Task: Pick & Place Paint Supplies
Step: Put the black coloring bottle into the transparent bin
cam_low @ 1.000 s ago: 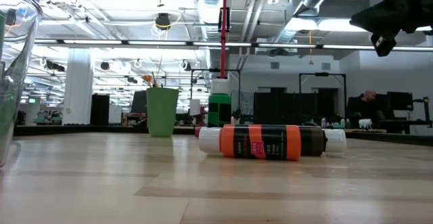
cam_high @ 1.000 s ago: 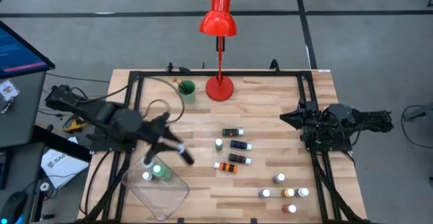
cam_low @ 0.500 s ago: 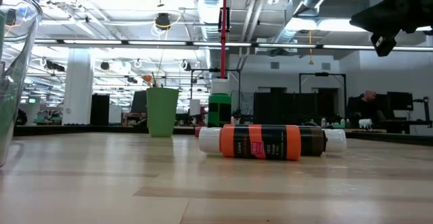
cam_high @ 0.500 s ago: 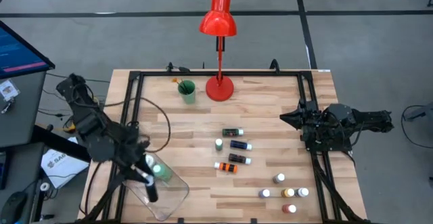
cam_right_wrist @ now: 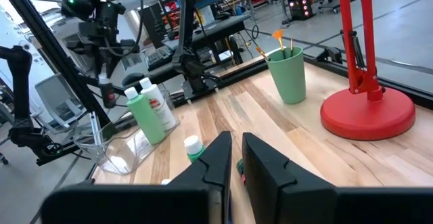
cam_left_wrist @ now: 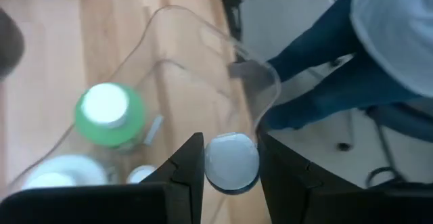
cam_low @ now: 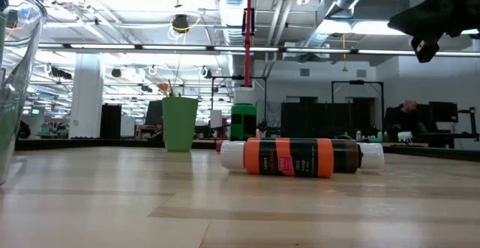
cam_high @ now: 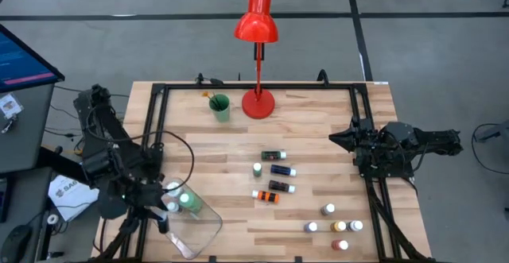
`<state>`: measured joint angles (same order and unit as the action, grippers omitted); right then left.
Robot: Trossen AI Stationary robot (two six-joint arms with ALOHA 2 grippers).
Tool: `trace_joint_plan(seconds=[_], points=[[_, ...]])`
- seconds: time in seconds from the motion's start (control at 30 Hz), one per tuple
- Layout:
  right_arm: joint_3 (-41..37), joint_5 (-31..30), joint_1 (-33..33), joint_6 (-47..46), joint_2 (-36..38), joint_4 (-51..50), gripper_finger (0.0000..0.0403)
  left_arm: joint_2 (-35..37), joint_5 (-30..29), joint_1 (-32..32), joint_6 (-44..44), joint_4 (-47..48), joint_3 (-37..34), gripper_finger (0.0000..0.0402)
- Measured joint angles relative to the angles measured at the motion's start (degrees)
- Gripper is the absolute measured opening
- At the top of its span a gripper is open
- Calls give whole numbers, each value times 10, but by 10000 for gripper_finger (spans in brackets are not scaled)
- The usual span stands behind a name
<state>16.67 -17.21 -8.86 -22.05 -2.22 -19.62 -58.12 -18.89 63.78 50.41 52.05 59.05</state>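
Placement is the step in hand, we judge: our left gripper [cam_left_wrist: 231, 158] hangs above the clear tray [cam_left_wrist: 254, 82] at the table's [cam_high: 318, 128] front-left corner, pinching a small white-capped paint bottle [cam_left_wrist: 231, 163] between its fingers. In the tray already stand a green bottle [cam_left_wrist: 108, 114] and other white-capped ones. We should lower the bottle into a bare patch of the tray, clear of the green bottle and the rim, and part the fingers only when it sits low. Our right gripper [cam_right_wrist: 232, 158] waits at the table's right edge, pressed together and empty. More bottles [cam_high: 274, 172] lie mid-table.
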Motion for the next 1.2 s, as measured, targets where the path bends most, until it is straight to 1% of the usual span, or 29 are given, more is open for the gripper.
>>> trace_joint_plan(seconds=[0.17,0.4,0.6,0.7,0.8,1.0,1.2], points=[[0,0,0,0,0,0,33,-6,-46,33,27,33,-4,98],[0,0,0,0,0,0,32,-5,-69,87,100,31,-48,98],[0,0,0,0,0,0,33,-5,-111,120,138,32,-92,98],[0,0,0,0,0,0,31,-5,-115,129,162,32,-112,98],[0,0,0,0,0,0,32,-5,-116,140,165,31,-130,98],[0,0,0,0,0,0,34,-5,-116,142,180,31,-167,98],[0,0,0,0,0,0,31,-5,-116,142,180,28,-189,98]])
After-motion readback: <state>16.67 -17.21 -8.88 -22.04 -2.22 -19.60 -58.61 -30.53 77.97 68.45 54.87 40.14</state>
